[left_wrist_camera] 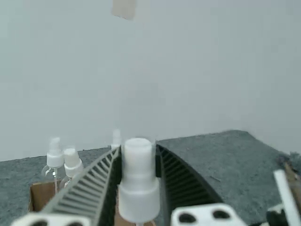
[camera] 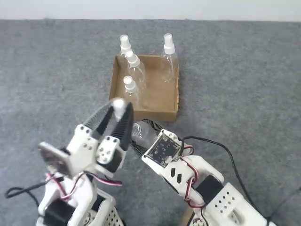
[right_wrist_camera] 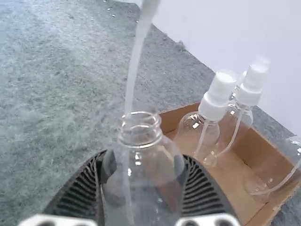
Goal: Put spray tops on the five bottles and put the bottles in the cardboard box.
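Observation:
My left gripper (camera: 118, 113) is shut on a white spray top (left_wrist_camera: 138, 181), held above the grey carpet just in front of the cardboard box (camera: 170, 110). Its thin dip tube (right_wrist_camera: 135, 61) hangs down into the open neck of a clear bottle (right_wrist_camera: 141, 162). My right gripper (camera: 143, 134) is shut on that bottle (camera: 141, 131), holding it upright below the spray top. Several capped bottles stand in the box: one near the front left (camera: 130, 90), one behind it (camera: 134, 66), one at the back left (camera: 124, 44) and one at the back right (camera: 168, 59).
The box (right_wrist_camera: 263, 160) sits on grey carpet, with a white wall behind it. Open carpet lies to the left and right of the box. Cables (camera: 225, 155) trail from the right arm over the floor.

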`<state>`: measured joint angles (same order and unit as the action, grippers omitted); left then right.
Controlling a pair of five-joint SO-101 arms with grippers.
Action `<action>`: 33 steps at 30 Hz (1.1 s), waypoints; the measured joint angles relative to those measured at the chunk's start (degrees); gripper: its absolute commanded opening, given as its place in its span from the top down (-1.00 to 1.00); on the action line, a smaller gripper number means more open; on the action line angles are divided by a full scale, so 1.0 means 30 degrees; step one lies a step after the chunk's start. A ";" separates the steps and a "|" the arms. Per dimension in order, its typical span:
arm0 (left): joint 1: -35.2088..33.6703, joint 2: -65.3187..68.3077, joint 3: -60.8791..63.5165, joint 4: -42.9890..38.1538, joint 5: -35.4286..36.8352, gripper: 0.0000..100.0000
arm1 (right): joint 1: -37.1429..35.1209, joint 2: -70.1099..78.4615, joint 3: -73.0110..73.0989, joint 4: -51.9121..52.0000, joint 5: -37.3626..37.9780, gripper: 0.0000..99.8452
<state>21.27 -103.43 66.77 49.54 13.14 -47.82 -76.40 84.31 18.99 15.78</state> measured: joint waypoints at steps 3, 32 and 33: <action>0.1026 0.0000 0.0469 0.0000 -0.0996 0.97 | 0.0293 0.0000 0.0000 0.0000 -0.0117 0.99; 0.1436 0.0000 0.0264 0.3077 -0.1348 0.63 | 0.0645 -0.8498 0.2256 0.1817 -0.0147 0.99; 0.1465 0.0000 0.0205 0.3106 -0.1319 0.63 | 0.0674 -0.8498 0.2256 0.1817 -0.0147 0.99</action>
<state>25.67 -103.43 67.38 58.86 9.19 -45.80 -101.89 91.08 24.44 15.34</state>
